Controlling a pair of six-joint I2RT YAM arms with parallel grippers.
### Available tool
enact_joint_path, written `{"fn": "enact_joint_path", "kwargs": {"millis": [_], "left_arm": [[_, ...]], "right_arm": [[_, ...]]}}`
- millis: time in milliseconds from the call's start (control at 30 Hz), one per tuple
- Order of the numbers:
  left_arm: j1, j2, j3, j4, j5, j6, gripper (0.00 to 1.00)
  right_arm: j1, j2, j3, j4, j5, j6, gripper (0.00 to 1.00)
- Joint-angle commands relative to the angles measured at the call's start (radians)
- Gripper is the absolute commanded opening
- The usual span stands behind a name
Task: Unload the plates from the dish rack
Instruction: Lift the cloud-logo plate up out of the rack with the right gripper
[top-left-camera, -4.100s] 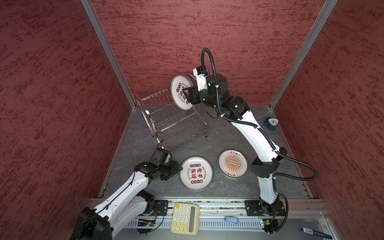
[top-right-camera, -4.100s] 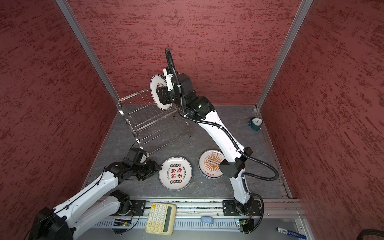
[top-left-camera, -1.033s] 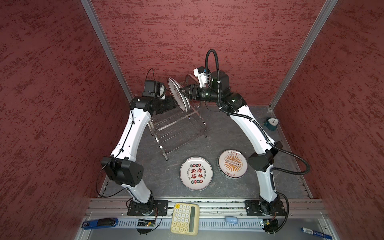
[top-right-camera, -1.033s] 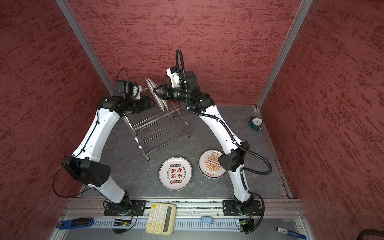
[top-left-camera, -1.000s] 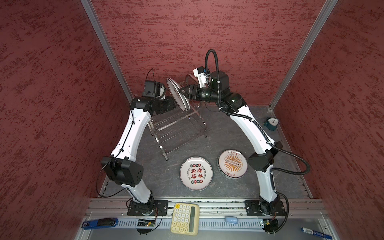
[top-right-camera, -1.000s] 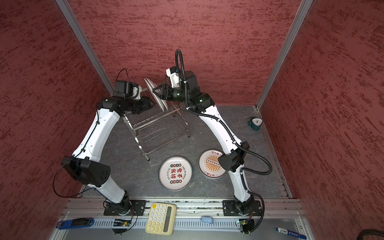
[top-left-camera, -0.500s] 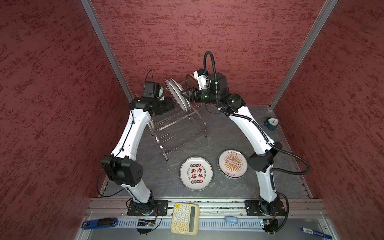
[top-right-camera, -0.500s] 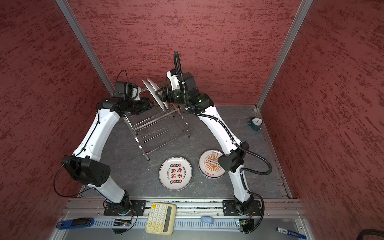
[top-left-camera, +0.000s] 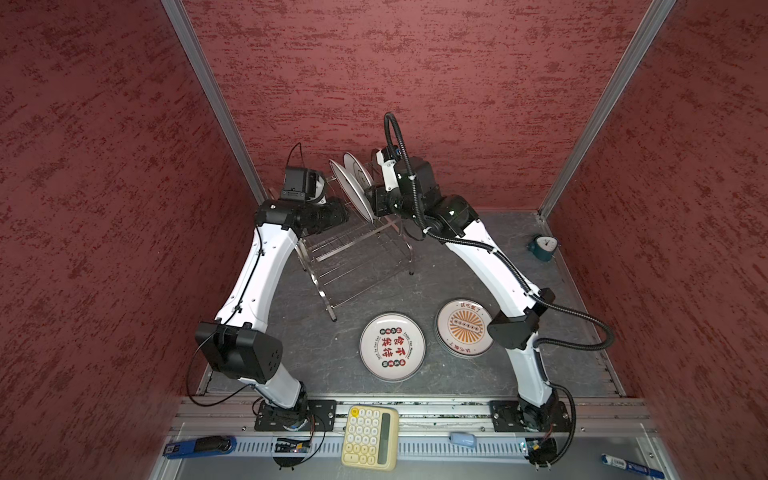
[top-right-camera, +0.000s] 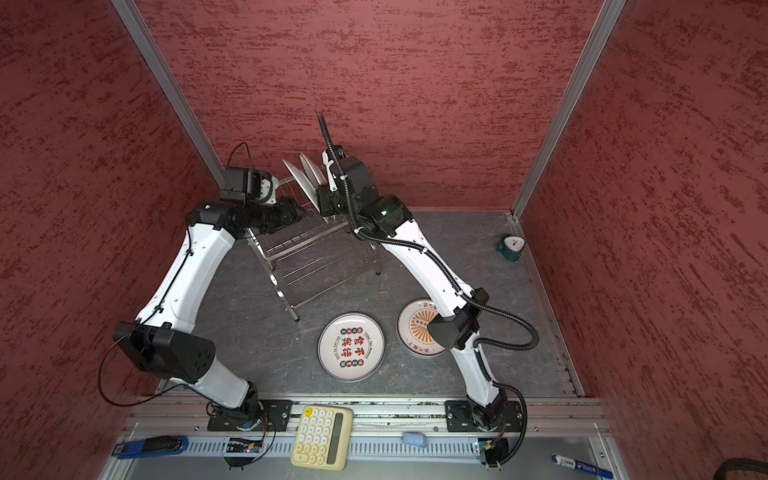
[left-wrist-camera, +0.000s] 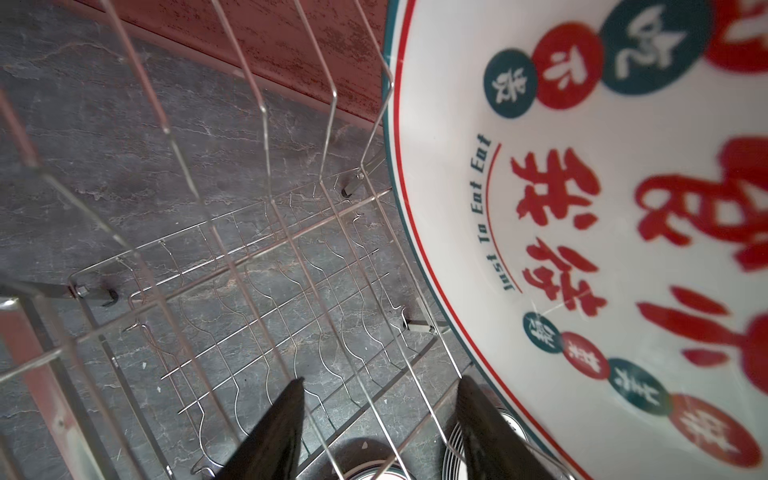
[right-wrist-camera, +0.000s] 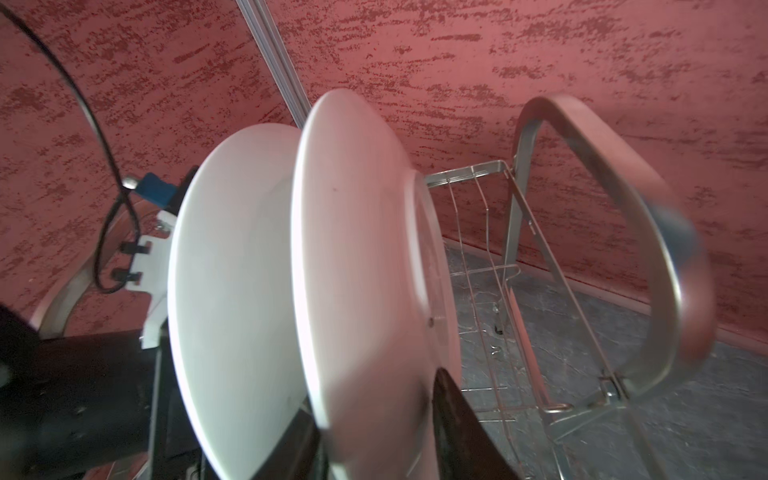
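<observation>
Upright plate (left-wrist-camera: 582, 257): "Just To Eat Eat" in teal, beside large red Chinese characters.

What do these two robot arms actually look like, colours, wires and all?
Both arms, the left arm and the right arm, are glossy white shells joined by chunky black joints. A ribbed black hose loops along the right one; a thin black wire hangs beside the left one's base. Each ends in two tapered black fingers. I see no logos or lettering.
</observation>
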Motion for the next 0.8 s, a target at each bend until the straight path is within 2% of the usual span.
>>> {"fn": "enact_joint_path", "kwargs": {"millis": [0, 333, 767], "left_arm": [[-0.002, -0.045, -0.021, 0.018, 0.001, -0.015, 0.60], [-0.013, -0.084, -0.045, 0.016, 0.004, -0.035, 0.61], [-0.024, -0.147, -0.088, 0.015, -0.009, -0.056, 0.62]], "right_arm": [[0.008, 0.024, 0.024, 0.036, 0.126, -0.081, 0.35], [0.019, 0.039, 0.019, 0.095, 0.146, -0.151, 0.17], [0.043, -0.010, 0.007, 0.205, 0.274, -0.246, 0.05]]}}
